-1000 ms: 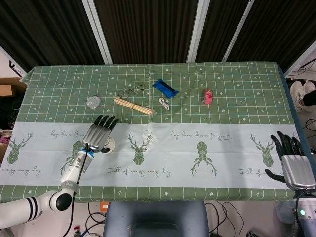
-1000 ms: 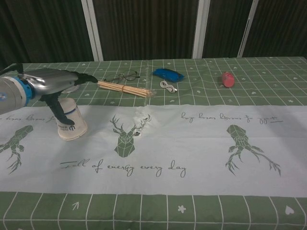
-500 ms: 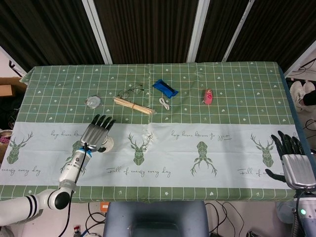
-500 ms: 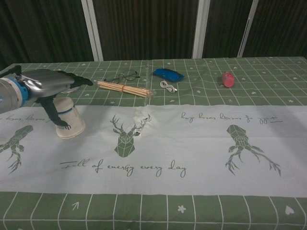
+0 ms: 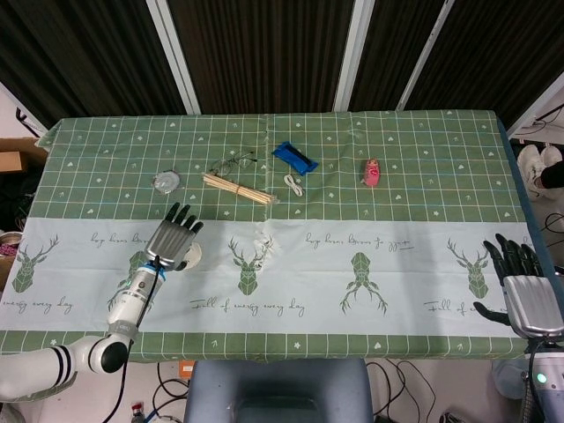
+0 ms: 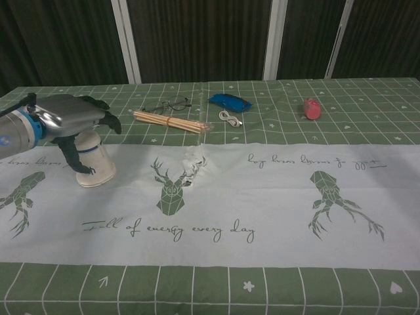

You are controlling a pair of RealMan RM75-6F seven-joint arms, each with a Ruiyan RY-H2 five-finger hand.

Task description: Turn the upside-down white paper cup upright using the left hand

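- Right hand hovers over the table's near right edge, fingers spread, holding nothing.
- Left hand arches over the upside-down white paper cup, thumb beside its wall; whether it grips is unclear.
- The cup looks light and crushable; hold its sides gently.

A green grid-and-heart cloth with a white deer-printed band covers the surface, carrying a white paper cup with blue markings, a blue packet and a pink object.
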